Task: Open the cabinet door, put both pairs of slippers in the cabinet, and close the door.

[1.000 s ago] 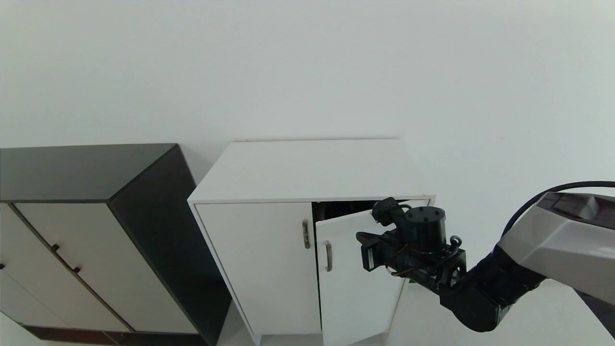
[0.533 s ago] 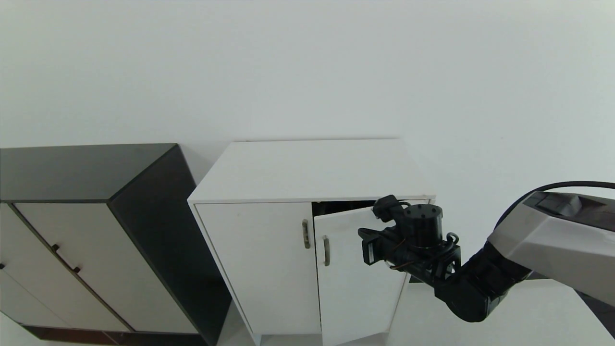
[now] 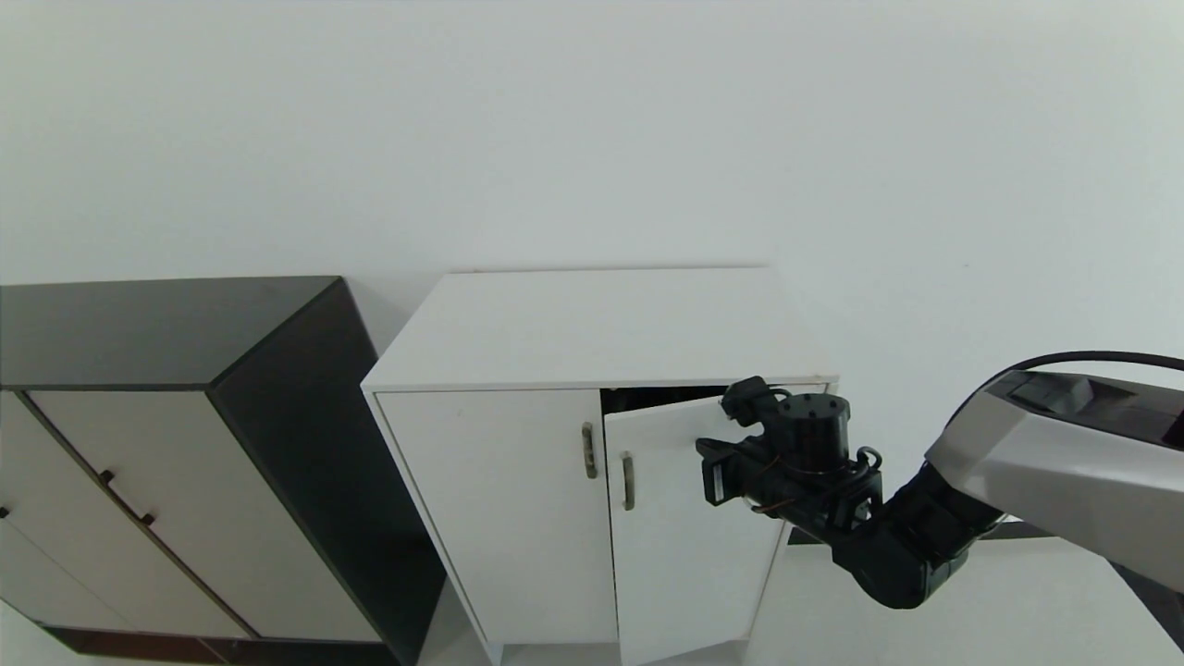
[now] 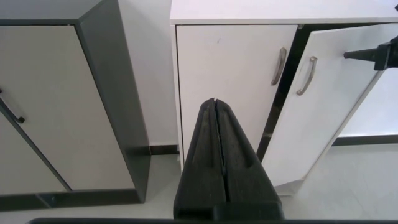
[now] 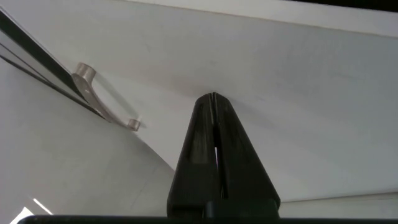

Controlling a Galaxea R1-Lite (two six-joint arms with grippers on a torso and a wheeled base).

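head view: the white two-door laminate cabinet (image 3: 592,328) stands against a pale wall (image 3: 592,129), just beside a black-sided cabinet with cream drawer fronts (image 3: 139,481). its left door (image 3: 490,518) lies flush. the right-hand white door (image 3: 684,564) stands slightly ajar, and the slit above it is too dark to tell what is inside. the right gripper (image 3: 708,451) has its black fingers shut on nothing and sets their tips against the door's outer face, between the slim metal handle (image 3: 629,481) and the hinge side. i judge this a push, not a pull, since pressing a flat panel needs no grasp.

left wrist view: the left gripper (image 4: 215,104), fingers pressed together and empty, hangs low in front of the flush left door and well apart from it, probably parked clear of the door's swing. farther off, the right gripper's tip meets the ajar door high up, beside its handle.

right wrist view: the closed fingertips touch bare white panel, and the handle lies off to one side, untouched (so nothing hooks it). this looks like the closing step, nearly done.
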